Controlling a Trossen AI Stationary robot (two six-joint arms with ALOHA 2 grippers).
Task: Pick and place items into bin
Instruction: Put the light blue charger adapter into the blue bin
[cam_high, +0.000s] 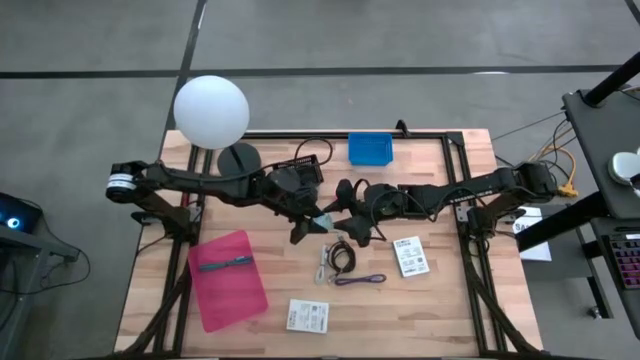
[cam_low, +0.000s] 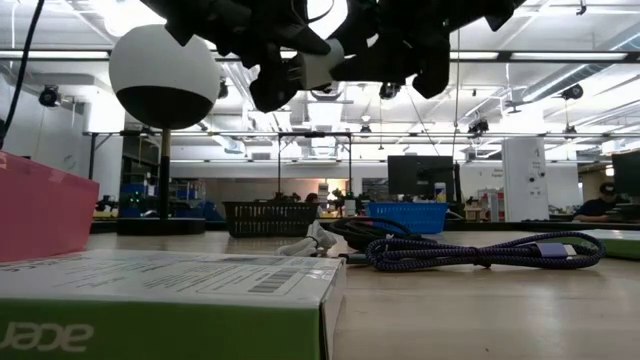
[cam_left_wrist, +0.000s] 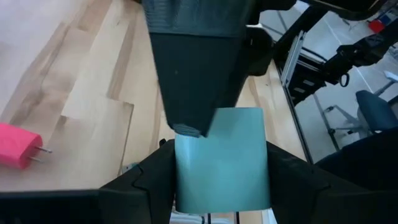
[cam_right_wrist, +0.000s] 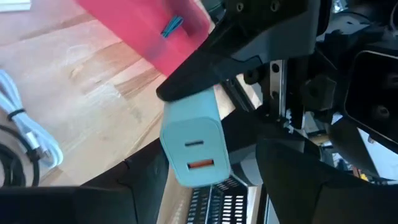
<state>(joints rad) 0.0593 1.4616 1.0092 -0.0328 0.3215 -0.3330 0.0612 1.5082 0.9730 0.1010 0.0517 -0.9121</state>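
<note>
The pale teal cube (cam_high: 322, 218), a charger block with two ports on one face (cam_right_wrist: 194, 151), hangs above the table (cam_high: 440, 310), just above the coiled cables. The left gripper (cam_high: 318, 217) is clenched on it: its dark fingers (cam_left_wrist: 199, 68) press the block's sides. The right gripper (cam_high: 338, 207) sits just beside the cube, fingers spread apart on either side of it and not pressing it. Below the cube lie the black cable (cam_high: 343, 257) and the purple cable (cam_high: 361, 280). A white packet (cam_high: 410, 255) lies right of the cables. The blue bin (cam_high: 370, 149) stands well beyond the cube, at the table's far edge.
</note>
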